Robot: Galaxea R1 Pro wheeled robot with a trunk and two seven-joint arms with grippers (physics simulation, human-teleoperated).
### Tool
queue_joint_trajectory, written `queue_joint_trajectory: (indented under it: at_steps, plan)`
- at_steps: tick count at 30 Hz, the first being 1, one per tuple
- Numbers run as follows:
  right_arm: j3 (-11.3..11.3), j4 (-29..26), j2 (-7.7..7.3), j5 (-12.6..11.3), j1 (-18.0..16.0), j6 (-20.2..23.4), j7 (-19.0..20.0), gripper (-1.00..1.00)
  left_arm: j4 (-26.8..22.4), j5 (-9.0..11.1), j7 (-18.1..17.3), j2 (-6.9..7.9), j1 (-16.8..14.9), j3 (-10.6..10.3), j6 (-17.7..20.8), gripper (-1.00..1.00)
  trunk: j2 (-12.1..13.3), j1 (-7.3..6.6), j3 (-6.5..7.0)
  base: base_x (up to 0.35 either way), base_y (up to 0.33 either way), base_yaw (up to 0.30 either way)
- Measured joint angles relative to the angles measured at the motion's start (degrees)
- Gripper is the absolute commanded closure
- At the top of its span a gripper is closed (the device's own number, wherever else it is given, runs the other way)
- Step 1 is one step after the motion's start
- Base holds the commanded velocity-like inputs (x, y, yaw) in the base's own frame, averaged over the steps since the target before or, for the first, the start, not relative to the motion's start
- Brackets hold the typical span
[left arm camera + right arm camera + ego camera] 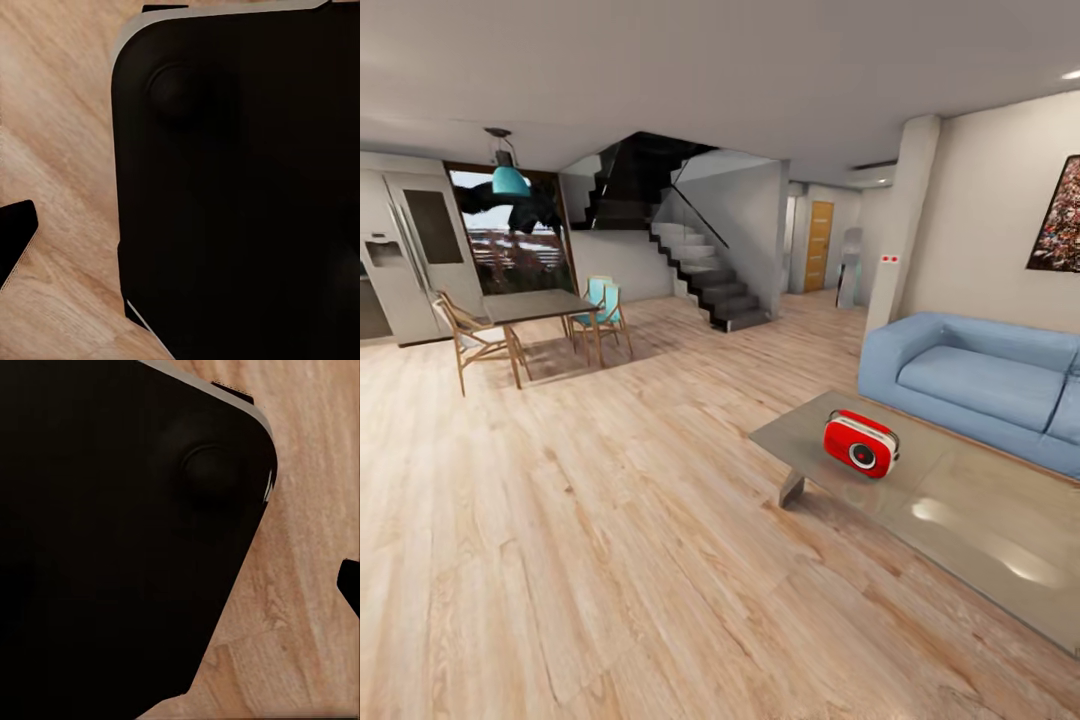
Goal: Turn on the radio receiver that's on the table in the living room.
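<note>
Small red rounded radio receiver with white trim (861,443) stands upright on low glossy grey desk (960,520), beside blue sofa (980,385). Claw states cannot be determined.

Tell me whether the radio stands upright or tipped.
Upright: the radio receiver rests on its base on the table, handle on top, dial facing out.
</note>
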Motion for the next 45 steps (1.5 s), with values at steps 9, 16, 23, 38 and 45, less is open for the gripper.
queue_joint_trajectory:
  at_steps: [9,16,23,38,45]
  plan:
    - [0.0,0.0,-0.07,0.0,0.0,0.0,0.0,-1.0,0.0,0.0,0.0,-0.06,0.0,-0.03,0.0,-1.0,0.0,0.0,0.0,0.0,0.0,-0.283]
    - [0.0,0.0,-0.05,0.0,0.0,0.0,0.0,-1.0,0.0,0.01,0.0,-0.06,0.0,0.01,0.0,-1.0,0.0,0.0,0.0,0.0,0.0,-0.283]
    - [0.0,0.0,-0.06,0.0,0.0,0.0,0.0,-1.0,0.0,0.02,0.0,-0.03,0.0,-0.04,0.0,-1.0,0.0,0.0,0.0,0.0,0.0,-0.283]
    - [0.0,0.0,-0.09,0.0,0.0,0.0,0.0,-1.0,0.0,0.01,0.0,0.02,0.0,-0.04,0.04,-1.0,0.0,0.0,0.0,0.0,0.0,-0.283]
    - [0.0,0.0,-0.09,0.03,0.0,0.0,0.0,-1.0,0.0,0.0,-0.09,0.09,0.0,-0.08,0.11,-1.0,0.0,0.0,0.0,0.097,0.056,-0.165]
